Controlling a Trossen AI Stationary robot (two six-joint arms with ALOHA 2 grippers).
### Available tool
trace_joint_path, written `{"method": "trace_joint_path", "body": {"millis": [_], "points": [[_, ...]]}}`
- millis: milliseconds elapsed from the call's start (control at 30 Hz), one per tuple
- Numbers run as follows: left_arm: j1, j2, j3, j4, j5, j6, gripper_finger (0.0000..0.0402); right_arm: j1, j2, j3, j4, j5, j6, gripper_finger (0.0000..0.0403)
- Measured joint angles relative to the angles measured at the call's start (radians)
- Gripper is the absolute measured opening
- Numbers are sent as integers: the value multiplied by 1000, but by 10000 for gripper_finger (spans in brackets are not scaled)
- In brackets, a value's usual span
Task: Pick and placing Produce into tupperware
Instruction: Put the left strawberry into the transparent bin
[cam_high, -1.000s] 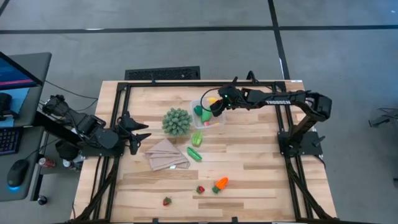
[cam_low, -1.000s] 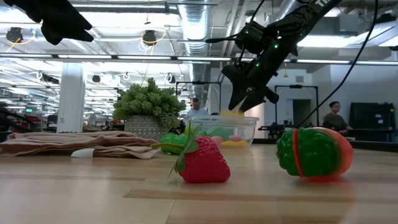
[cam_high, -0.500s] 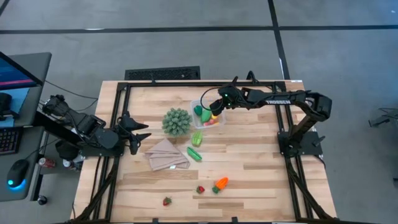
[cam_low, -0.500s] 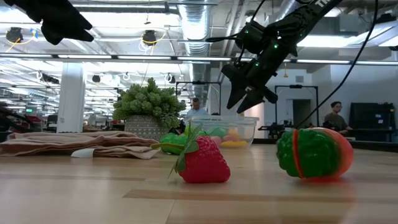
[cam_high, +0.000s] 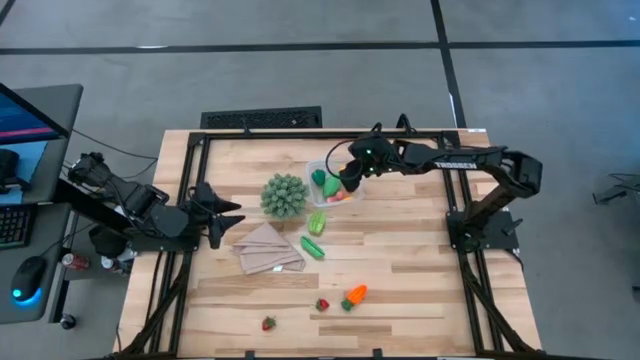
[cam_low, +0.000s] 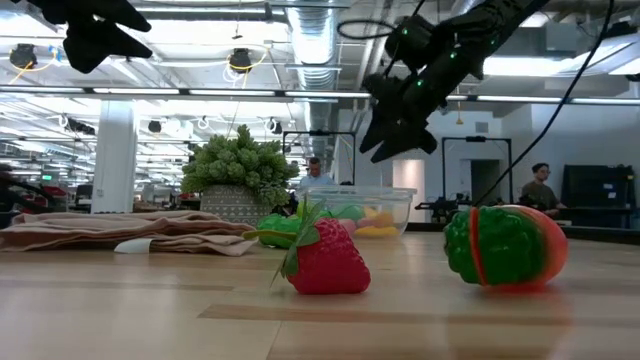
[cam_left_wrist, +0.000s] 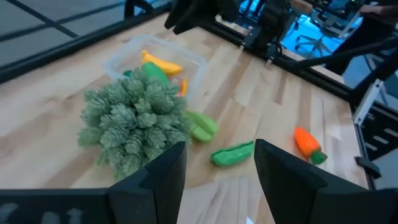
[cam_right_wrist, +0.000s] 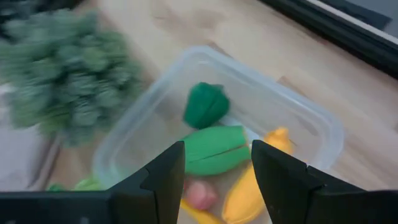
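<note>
The clear tupperware (cam_high: 322, 170) stands at the table's far middle. It holds a green pepper (cam_right_wrist: 206, 104), a green pod (cam_right_wrist: 214, 149) and a yellow banana (cam_right_wrist: 249, 186). My right gripper (cam_high: 347, 180) hangs open above it with nothing between its fingers (cam_right_wrist: 168, 168). On the table lie a light green pod (cam_high: 317, 221), a dark green pod (cam_high: 313, 247), an orange carrot (cam_high: 355, 295) and two red strawberries (cam_high: 322, 304) (cam_high: 268, 323). My left gripper (cam_high: 222, 213) waits open at the table's left edge, above the wood.
A spiky green ball (cam_high: 285, 195) stands just left of the tupperware. A tan folded cloth (cam_high: 268, 248) lies nearer, left of the middle. Black frame rails (cam_high: 190, 200) run along the table's sides. Bare wood lies at the right.
A yellow piece that was at my right gripper's fingertips over the tupperware now lies inside it. My right gripper has then risen above the tupperware and rolled a little. My left gripper has rolled slightly in place.
</note>
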Motion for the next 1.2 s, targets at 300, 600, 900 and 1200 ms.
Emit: {"method": "trace_joint_path", "body": {"millis": [300, 600, 900, 1200], "points": [[0, 0, 0, -1, 17, -6, 180, 75, -63, 0, -9, -55, -61, 169], [0, 0, 0, -16, -31, 35, 180, 204, -70, 0, -88, -146, -93, 164], [0, 0, 0, -38, -87, 39, 180, 318, -70, 0, -143, -142, -94, 157], [0, 0, 0, -45, -70, 68, 180, 349, -70, 0, -143, -141, -69, 144]]}}
